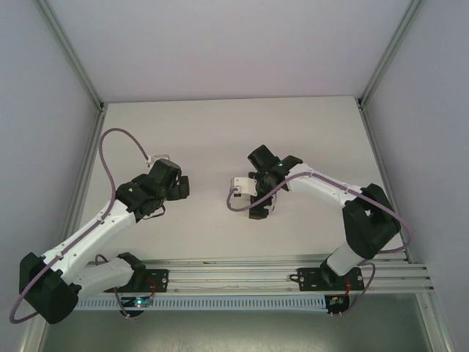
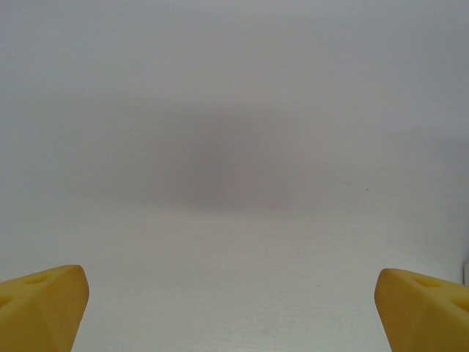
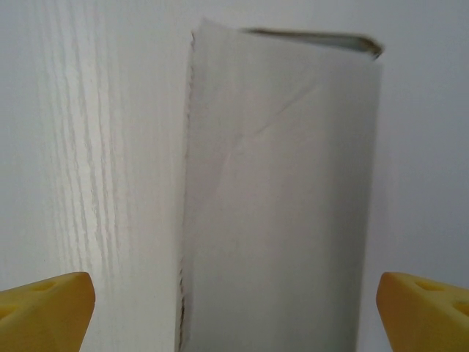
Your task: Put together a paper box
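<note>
Right gripper [image 3: 234, 315]: the yellow fingertips [image 3: 45, 309] are sitting closest to the wrist camera, one at each lower corner. They're spread wide and touching nothing. The paper box [image 3: 278, 198] is lying between them, slightly toward the right finger, and running straight ahead of the tips. It's lying on the counter [image 3: 95, 147] with clear gaps on both sides.

My read is that the gripper is straddling the box lengthwise so a close would be squeezing the two long sides. That fits squaring up the folded sleeve, or lifting it.

The box is looking mostly folded already, as a white card rectangle with a diagonal wrinkle across the top panel. The far end is showing a dark slit along its edge, so I'm guessing that flap isn't tucked, but I can't tell for sure.

Left gripper [image 2: 234, 312]: it's also spread wide, with yellow tips at both lower corners. Bare counter and a soft shadow are lying ahead of it. It's looking parked clear, probably waiting to brace the box or push a flap.

In the overhead view, the left gripper [image 1: 174, 185] and right gripper [image 1: 264, 189] are hanging over mid-counter, well apart and facing each other.

Count:
- one box
- two arms
- two grippers
- four yellow fingertips, two per wrist view

Risk, as I'm judging it: the card is thin and already creased, so a hard squeeze may be crushing it.
</note>
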`<state>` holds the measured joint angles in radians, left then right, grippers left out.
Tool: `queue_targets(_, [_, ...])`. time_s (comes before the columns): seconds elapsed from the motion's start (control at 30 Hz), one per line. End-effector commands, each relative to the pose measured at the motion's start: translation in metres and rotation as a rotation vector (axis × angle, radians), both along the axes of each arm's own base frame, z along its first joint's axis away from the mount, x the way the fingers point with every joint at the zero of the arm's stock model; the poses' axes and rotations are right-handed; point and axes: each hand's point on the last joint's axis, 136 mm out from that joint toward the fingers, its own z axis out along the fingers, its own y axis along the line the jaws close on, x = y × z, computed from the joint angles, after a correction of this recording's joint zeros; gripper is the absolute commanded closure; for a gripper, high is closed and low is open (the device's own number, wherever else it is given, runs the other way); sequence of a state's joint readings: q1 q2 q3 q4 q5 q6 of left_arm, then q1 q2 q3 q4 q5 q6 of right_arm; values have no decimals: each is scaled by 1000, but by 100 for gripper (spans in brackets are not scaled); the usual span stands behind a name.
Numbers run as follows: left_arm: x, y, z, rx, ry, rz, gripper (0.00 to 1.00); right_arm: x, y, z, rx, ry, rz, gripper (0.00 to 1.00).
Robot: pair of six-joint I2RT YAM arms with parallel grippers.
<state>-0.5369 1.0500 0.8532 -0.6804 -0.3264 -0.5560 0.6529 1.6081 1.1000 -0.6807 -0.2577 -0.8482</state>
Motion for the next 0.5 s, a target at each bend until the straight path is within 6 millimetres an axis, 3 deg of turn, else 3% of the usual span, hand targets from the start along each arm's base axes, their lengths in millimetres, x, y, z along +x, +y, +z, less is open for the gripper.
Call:
queue_targets(0.0, [-2, -1, -5, 1, -5, -10, 0, -1, -6, -6, -87, 11, 13, 8])
queue_targets(0.13, [-5, 1, -11, 3, 2, 1, 0, 4, -9, -11, -152, -20, 11, 22])
queue_targets(0.27, [-2, 0, -13, -18, -9, 14, 0, 7, -7, -8, -166, -46, 16, 57])
queue_targets(0.33, [-1, -3, -13, -30, -12, 11, 0, 9, -5, -6, -170, -67, 13, 67])
queue_targets(0.47, [-2, -2, -14, -20, 2, 16, 0, 15, -7, 0, -207, -114, 0, 69])
